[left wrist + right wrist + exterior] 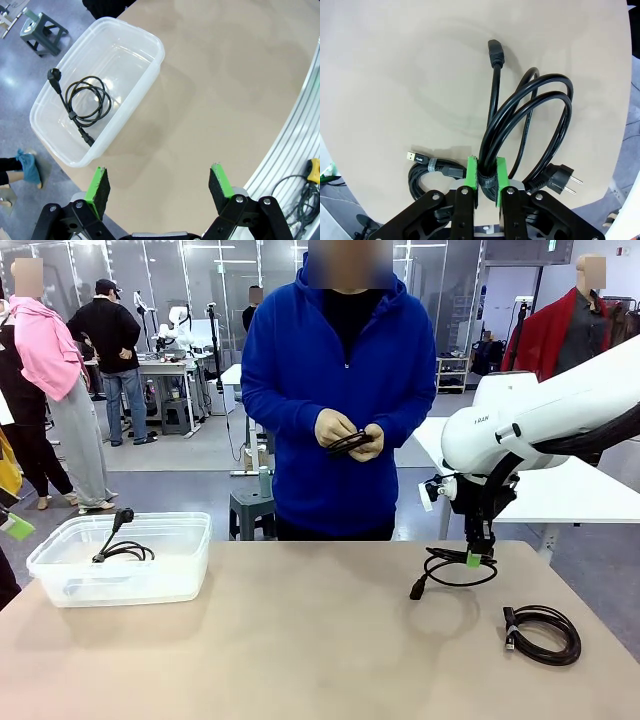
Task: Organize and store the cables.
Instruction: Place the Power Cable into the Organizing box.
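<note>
My right gripper (478, 556) hangs above the table's right half, shut on a coiled black power cable (455, 571) whose plug end dangles just over the tabletop. In the right wrist view the green pads (472, 172) pinch the cable's tied bundle (530, 120). A second coiled cable (545, 633) lies on the table nearer the front right; it is the USB-ended cable (427, 170) under my gripper. A third cable (124, 551) rests in the clear plastic bin (60, 585) at the left. My left gripper (159, 187) hovers open beside the bin (150, 45) and its cable (85, 102). The person's bare hands hold another coiled cable (349, 442).
The person in a blue hoodie stands at the far edge, centre. A grey stool (250, 508) sits behind the table. An aluminium rail (295, 145) borders the table on my side. The tabletop between bin and right gripper is bare.
</note>
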